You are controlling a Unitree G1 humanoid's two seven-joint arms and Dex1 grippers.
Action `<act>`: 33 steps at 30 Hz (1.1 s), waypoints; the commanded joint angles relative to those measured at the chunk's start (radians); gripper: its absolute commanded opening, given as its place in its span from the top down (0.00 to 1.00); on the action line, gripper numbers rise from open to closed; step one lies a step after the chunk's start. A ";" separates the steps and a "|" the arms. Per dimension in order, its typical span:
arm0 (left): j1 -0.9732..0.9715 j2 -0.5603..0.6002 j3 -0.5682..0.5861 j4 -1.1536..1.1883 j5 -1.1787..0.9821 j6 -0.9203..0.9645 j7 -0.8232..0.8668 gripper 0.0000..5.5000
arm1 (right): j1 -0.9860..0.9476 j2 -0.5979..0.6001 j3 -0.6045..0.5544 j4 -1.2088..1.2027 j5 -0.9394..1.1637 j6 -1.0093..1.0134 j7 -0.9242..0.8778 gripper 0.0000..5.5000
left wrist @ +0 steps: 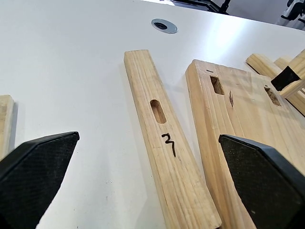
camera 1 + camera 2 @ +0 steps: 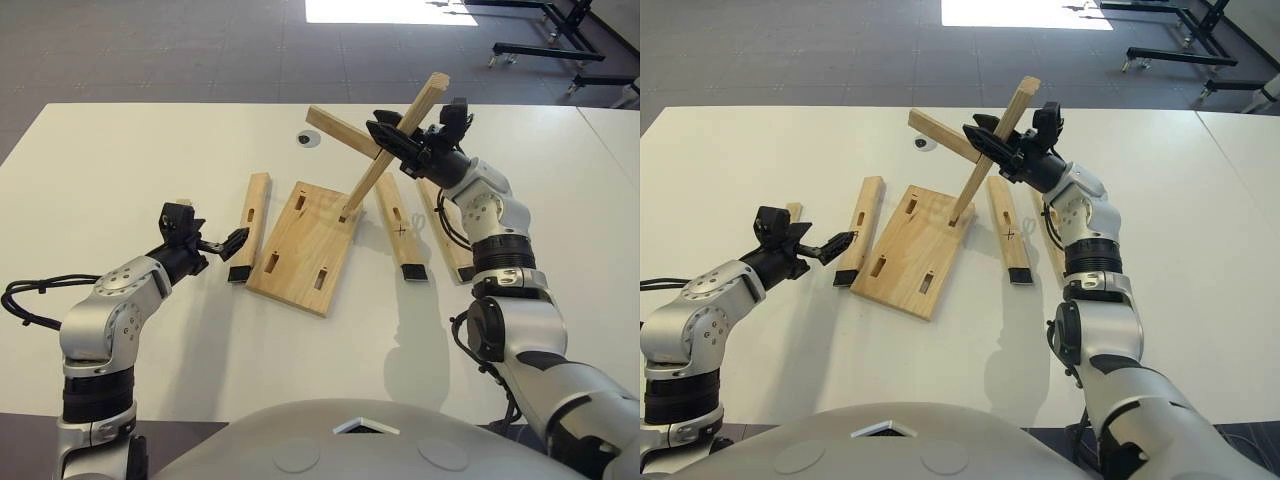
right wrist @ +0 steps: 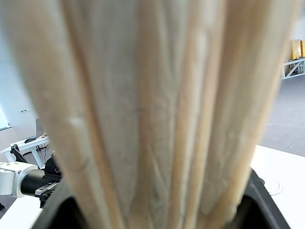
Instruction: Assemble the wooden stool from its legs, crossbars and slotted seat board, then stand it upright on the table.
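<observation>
The right jaws are clamped on a pale crossed wooden leg [image 2: 366, 184], slanted foot-first onto the pale slotted seat board [image 2: 290, 262]; the left jaws are spread wide.

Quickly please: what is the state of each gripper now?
Left gripper: open, holding nothing.
Right gripper: closed on the crossed wooden piece.

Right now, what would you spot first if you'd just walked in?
The right claw holds a wooden cross, two sticks joined, tilted up above the table. The cross's lower tip is down at the far corner of the seat board. The left claw is open, low beside a leg lying flat left of the board.
</observation>
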 commanded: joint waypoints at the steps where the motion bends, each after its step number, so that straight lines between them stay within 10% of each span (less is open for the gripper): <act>1: 0.007 0.001 -0.009 -0.014 0.004 -0.003 0.008 0.02 | 0.011 0.000 -0.003 0.010 -0.014 -0.018 0.006 0.63; 33: 0.039 -0.003 -0.047 -0.035 0.005 0.000 0.011 0.02 | 0.207 0.080 0.142 -0.086 -0.200 -0.258 -0.070 0.63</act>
